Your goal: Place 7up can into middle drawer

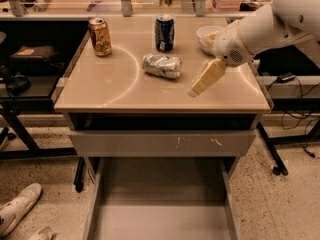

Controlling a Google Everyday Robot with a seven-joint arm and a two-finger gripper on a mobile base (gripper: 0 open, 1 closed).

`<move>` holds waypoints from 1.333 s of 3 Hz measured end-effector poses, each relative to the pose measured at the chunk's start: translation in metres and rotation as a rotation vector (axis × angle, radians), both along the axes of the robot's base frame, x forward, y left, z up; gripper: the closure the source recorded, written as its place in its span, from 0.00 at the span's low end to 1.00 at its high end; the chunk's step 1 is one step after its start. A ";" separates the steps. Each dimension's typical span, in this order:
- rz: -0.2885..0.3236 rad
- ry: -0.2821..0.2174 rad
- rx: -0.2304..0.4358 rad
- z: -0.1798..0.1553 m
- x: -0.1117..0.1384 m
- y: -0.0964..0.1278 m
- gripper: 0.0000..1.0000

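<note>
The 7up can is silvery and crinkled and lies on its side in the middle of the beige counter top. My gripper reaches in from the upper right. Its pale fingers point down and to the left, just right of the can and apart from it. The middle drawer is pulled out below the counter; its flat grey floor is bare.
A gold-orange can stands at the counter's back left. A dark blue can stands behind the 7up can. A white bowl sits at the back right, partly behind my arm. A grey drawer front with white scratches is above the open drawer.
</note>
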State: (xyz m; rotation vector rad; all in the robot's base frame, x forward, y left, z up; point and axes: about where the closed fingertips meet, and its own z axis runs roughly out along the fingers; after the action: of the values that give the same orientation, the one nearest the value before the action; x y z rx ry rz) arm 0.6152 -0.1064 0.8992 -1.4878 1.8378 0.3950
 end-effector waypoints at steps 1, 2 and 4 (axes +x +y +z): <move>0.022 -0.013 0.040 -0.022 0.022 0.022 0.00; 0.054 -0.017 0.079 -0.034 0.045 0.048 0.00; 0.109 -0.035 0.116 -0.042 0.078 0.081 0.00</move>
State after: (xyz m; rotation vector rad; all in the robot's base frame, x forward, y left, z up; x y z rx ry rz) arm 0.6928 -0.0253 0.8573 -1.5097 1.6825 0.5158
